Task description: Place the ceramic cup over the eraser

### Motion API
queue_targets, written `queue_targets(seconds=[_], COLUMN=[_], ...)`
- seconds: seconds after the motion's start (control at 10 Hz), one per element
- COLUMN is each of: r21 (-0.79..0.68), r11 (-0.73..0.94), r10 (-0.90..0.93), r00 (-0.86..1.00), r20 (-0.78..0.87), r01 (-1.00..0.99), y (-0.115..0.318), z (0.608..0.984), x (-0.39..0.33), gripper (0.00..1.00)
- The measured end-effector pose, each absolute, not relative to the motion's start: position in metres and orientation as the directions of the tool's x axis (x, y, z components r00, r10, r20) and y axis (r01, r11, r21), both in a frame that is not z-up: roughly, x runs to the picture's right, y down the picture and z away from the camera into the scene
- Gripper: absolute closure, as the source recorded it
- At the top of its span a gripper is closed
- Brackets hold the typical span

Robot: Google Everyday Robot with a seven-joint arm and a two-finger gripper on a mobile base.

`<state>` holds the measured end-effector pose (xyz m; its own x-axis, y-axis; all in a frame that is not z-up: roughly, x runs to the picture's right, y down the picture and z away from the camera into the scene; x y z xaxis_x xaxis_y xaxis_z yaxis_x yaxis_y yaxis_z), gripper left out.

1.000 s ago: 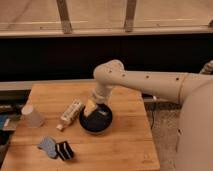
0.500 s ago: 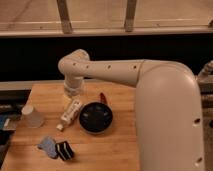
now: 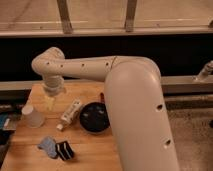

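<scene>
End effector, jaws wide and empty, hangs at one o'clock of the ceramic cup; cup not yet grasped, and the eraser at its five o'clock is uncovered.

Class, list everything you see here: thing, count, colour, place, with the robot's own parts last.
ceramic cup: one, pale whitish, upright at the table's left
tube: one, white, lying between cup and bowl
bowl: one, black, mid-table
flat piece: one, blue-grey, front left
eraser: one, black with white stripes, beside the flat piece
table: one, wooden
arm: one, cream, reaching leftward
pincer: one, yellowish, open, above the table between cup and tube
</scene>
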<state>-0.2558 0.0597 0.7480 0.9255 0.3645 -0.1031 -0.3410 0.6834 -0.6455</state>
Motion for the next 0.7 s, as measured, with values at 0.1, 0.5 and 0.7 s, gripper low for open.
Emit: queue_targets(seconds=[0.1, 0.5, 0.7], r21=[-0.646, -0.639, -0.645], r11=[0.683, 0.701, 0.72], r10=[0.365, 0.348, 0.311], r00=[0.925, 0.934, 0.95], r20=[-0.103, -0.081, -0.03], r01=[-0.341, -0.317, -0.257], y=[0.06, 0.059, 0.056], z=[0.748, 0.748, 0.75], x=[-0.256, -0.267, -0.295], gripper=[0.26, 0.26, 0.26])
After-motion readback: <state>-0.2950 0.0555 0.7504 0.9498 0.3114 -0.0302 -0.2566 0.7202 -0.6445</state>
